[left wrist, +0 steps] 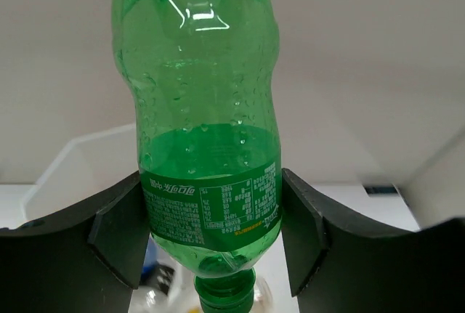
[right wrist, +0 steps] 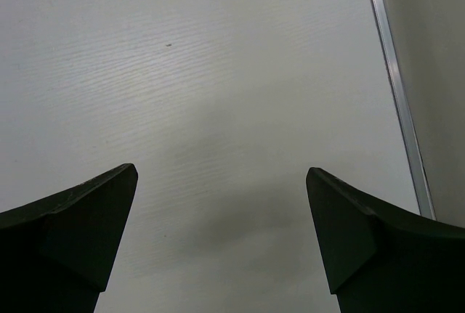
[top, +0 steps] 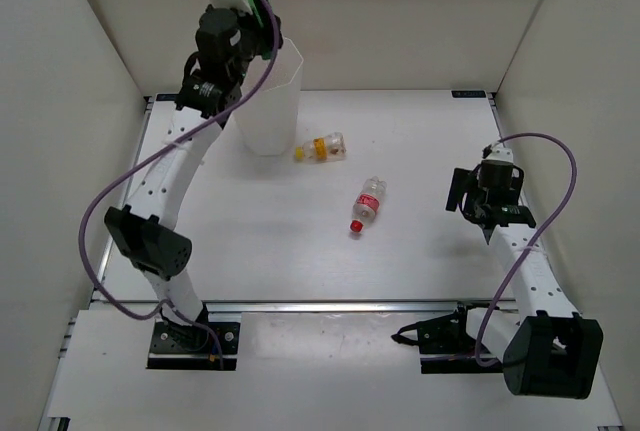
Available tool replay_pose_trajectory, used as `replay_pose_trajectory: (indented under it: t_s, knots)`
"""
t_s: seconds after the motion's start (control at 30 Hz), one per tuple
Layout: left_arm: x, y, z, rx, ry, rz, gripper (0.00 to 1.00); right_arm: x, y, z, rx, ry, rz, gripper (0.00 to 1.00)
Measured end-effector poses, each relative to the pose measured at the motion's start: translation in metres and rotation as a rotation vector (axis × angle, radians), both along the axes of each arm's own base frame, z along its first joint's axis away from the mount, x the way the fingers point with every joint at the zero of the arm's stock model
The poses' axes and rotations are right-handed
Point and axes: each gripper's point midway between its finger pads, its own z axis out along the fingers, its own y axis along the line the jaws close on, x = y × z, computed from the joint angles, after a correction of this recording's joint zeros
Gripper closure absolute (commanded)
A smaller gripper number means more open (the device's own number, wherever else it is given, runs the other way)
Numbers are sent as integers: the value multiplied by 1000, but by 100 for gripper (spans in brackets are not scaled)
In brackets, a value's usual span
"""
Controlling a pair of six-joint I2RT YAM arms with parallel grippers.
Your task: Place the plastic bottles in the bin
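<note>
- We start with the table (top: 420,241). Two bottles lie on their sides mid-table, well apart from either arm.
- The bin (top: 272,111) stands upright at the far left, mouth open to the top. In the left wrist view something lies inside it, too blurred for us to name.
- The left gripper (left wrist: 211,233) is raised high over the bin's rim, jaws clamped on the label band of the green bottle (left wrist: 203,110), which hangs cap down.
- This looks to us like the drop. We'd want the cap centred over the mouth, not the rim, and lowered a touch before we let go, since a light bottle can bounce off those faceted walls.
- The right gripper (right wrist: 221,182) hovers at the right over bare table, fingers spread wide and holding nothing.
- The red-label bottle (top: 367,204) lies near the centre, red cap toward the near side. It seems the closer pick for that idle arm.
- The yellow-orange-label bottle (top: 322,147) lies just right of the bin's base.
</note>
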Motion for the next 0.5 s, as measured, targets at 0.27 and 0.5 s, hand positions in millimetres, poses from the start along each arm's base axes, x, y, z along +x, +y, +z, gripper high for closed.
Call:
replay_pose_trajectory:
  t_s: [0.27,0.5]
  knots:
    - [90,62,-88,-2,161,162,1,17,3,2,13,12,23,1]
    - [66,3,-106,78,210,61,1,17,7,4,20,27,34,1]
